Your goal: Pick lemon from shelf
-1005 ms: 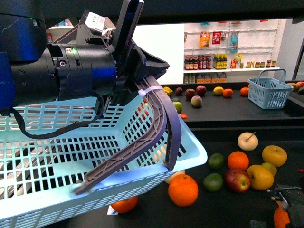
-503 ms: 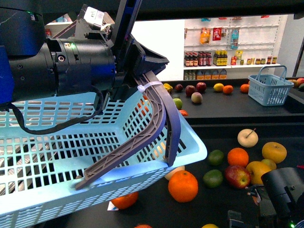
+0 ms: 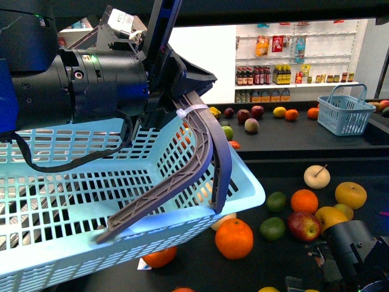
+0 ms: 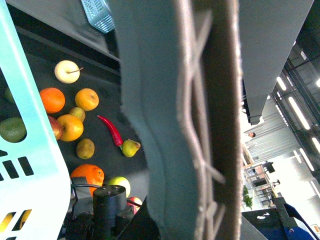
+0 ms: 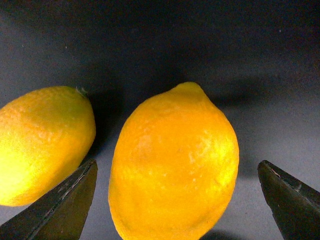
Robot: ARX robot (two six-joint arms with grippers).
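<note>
- Between the right end effector's point(image 5: 176, 172) widely spread tips lies the lemon point(image 5: 172, 150), resting on the shelf point(image 5: 280, 60); advance to flank its belly, then close gently.
- One fingertip point(image 5: 65, 200) crowds a second lemon point(image 5: 40, 145); bias away from it.
- Front view: right arm at 5 o'clock, fruit pile point(image 3: 316, 213) at its 12, bare shelf toward 9.
- Left end effector point(image 3: 182, 91) clamps the basket handle point(image 3: 203, 152).

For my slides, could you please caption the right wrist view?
Open right gripper straddles a lemon on the shelf, another yellow fruit beside it.
</note>
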